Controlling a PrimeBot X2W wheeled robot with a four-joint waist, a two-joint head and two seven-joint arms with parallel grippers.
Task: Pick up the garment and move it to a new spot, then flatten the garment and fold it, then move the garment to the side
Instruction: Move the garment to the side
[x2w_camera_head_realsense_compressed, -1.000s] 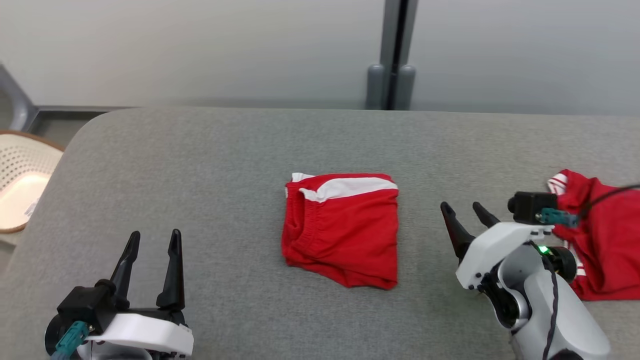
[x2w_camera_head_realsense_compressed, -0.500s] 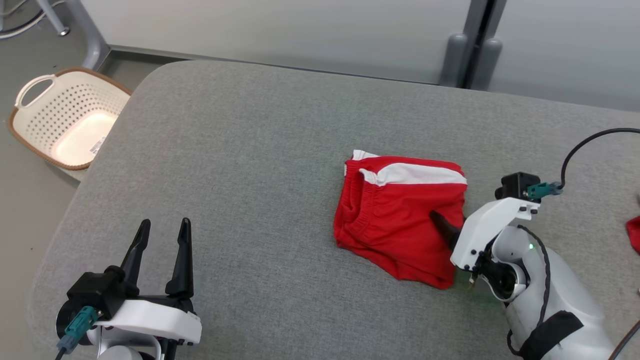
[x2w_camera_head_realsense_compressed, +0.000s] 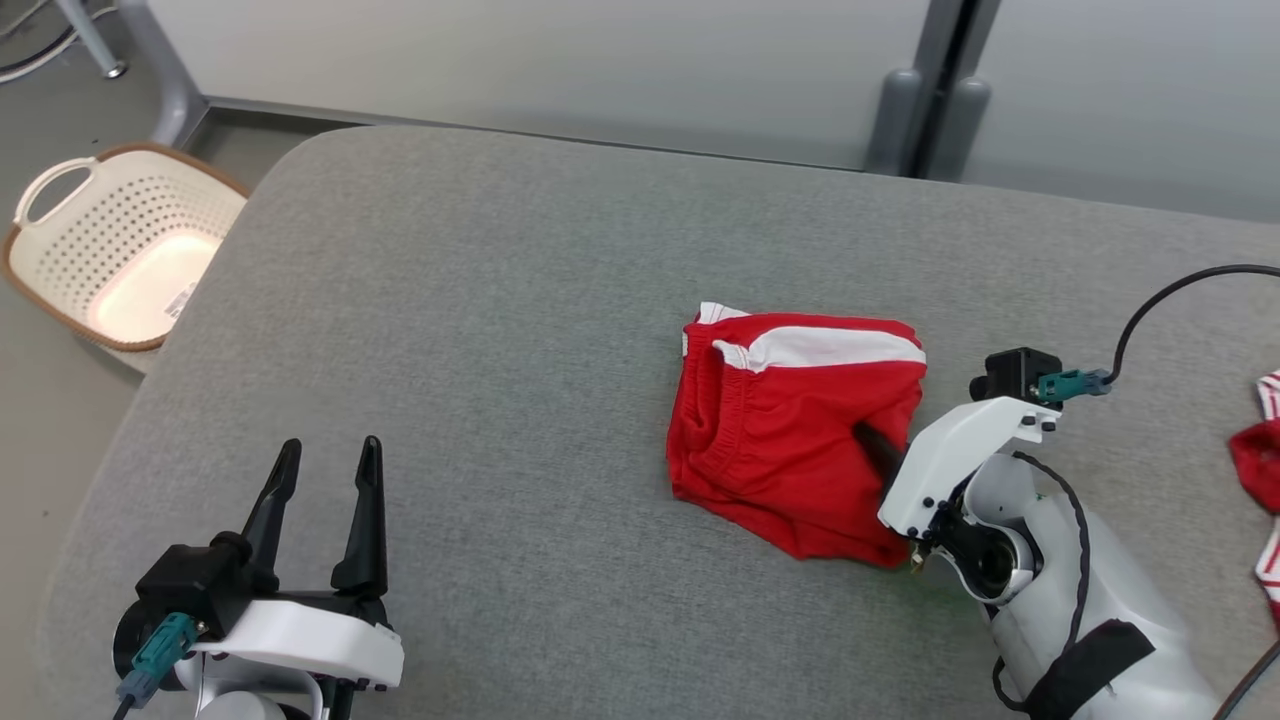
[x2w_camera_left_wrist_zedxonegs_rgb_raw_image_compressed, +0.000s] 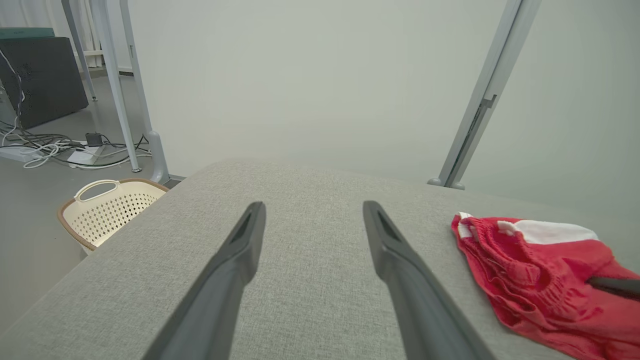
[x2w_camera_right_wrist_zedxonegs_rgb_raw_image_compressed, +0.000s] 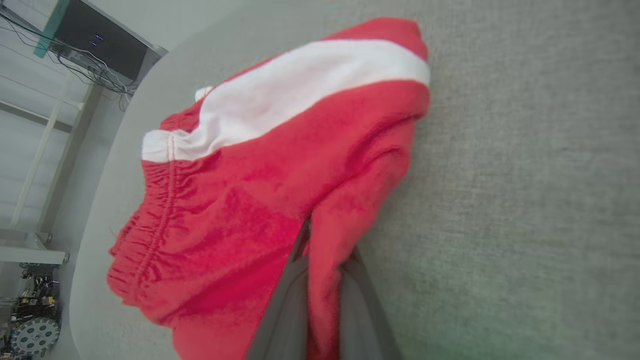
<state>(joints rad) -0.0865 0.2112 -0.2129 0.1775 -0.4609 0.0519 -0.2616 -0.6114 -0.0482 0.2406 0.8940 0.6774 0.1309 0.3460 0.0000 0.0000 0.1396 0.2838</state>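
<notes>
The garment (x2w_camera_head_realsense_compressed: 790, 430) is a folded pair of red shorts with a white stripe, lying right of centre on the grey padded table (x2w_camera_head_realsense_compressed: 480, 300). My right gripper (x2w_camera_head_realsense_compressed: 868, 440) reaches in from the right and is shut on the garment's right edge; in the right wrist view a fold of red cloth (x2w_camera_right_wrist_zedxonegs_rgb_raw_image_compressed: 325, 280) is pinched between the two fingers. One dark fingertip lies on top of the cloth. The left wrist view also shows the garment (x2w_camera_left_wrist_zedxonegs_rgb_raw_image_compressed: 530, 270). My left gripper (x2w_camera_head_realsense_compressed: 322, 462) stands open near the table's front left, well away from the garment, with nothing between its fingers.
A second red and white piece of clothing (x2w_camera_head_realsense_compressed: 1262, 460) lies at the table's right edge. A cream perforated basket (x2w_camera_head_realsense_compressed: 110, 250) stands on the floor off the table's left corner. Grey wall panels and a post (x2w_camera_head_realsense_compressed: 925, 90) run behind the table.
The head camera swung left, bringing the basket into view. My right gripper moved onto the garment's right edge and shut on it. The left gripper has shifted left over the table.
</notes>
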